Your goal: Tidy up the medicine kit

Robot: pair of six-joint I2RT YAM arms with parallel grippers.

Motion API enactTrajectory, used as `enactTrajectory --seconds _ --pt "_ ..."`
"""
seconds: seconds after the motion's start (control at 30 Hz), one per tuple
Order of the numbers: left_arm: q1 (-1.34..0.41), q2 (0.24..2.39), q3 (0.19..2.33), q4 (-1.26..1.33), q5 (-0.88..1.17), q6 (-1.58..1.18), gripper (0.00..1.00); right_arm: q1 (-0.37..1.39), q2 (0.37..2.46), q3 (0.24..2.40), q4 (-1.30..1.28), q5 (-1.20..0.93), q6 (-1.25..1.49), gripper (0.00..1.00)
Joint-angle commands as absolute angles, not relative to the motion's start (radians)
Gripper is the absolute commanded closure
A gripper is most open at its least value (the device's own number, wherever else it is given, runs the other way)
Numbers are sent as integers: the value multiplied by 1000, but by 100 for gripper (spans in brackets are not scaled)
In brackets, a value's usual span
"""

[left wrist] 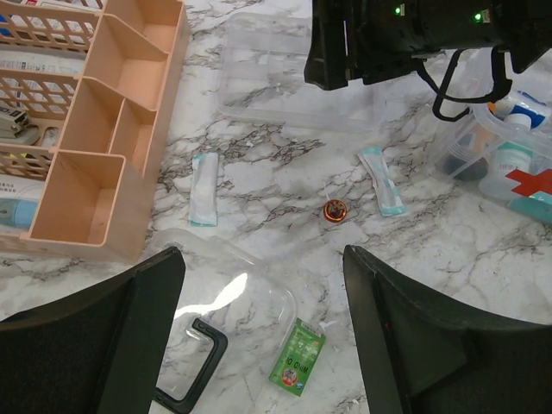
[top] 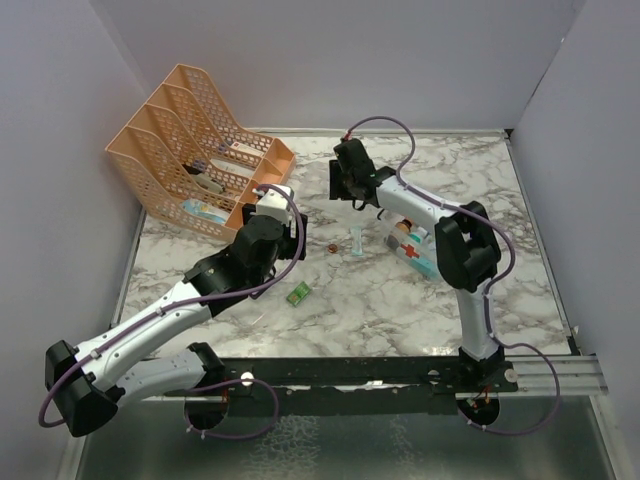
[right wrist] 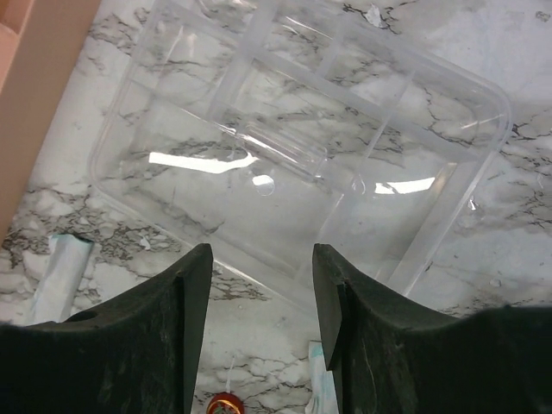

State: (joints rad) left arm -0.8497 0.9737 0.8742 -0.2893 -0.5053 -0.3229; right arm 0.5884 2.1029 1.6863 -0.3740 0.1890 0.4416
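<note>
The medicine kit, a clear box with a red cross, stands open at the right, with bottles inside it. Its clear lid with a black handle lies flat under my left gripper, which hangs open and holds nothing. A green packet lies beside the lid. My right gripper is open just above the near rim of a clear divided tray. Two teal-and-white sachets and a small orange round cap lie on the marble between the arms.
A peach mesh file rack with several items in it stands at the back left, its front compartments close to my left gripper. Grey walls close in the table on three sides.
</note>
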Motion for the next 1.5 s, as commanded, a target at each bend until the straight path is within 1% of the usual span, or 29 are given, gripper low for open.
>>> enactTrajectory --seconds 0.0,0.4,0.6,0.9,1.13,1.2,1.37,1.47 --pt "-843 982 875 -281 -514 -317 22 642 2156 1752 -482 373 455 50" --pt "-839 974 865 -276 -488 -321 22 667 2270 1845 -600 401 490 52" --pt "-840 961 859 -275 -487 -328 22 668 2270 1848 -608 186 409 52" --pt "-840 947 850 -275 -481 -336 22 675 2224 1820 -617 -39 393 52" --pt "-840 938 848 -275 -473 -338 22 677 2131 1780 -636 98 449 52" --pt "-840 936 848 -275 -473 -337 22 684 2069 1721 -606 144 465 52" --pt "-840 928 848 -277 -478 -338 22 693 1884 1461 -431 231 426 53" --pt "-840 921 845 -274 -478 -339 22 693 1852 1396 -446 251 396 56"
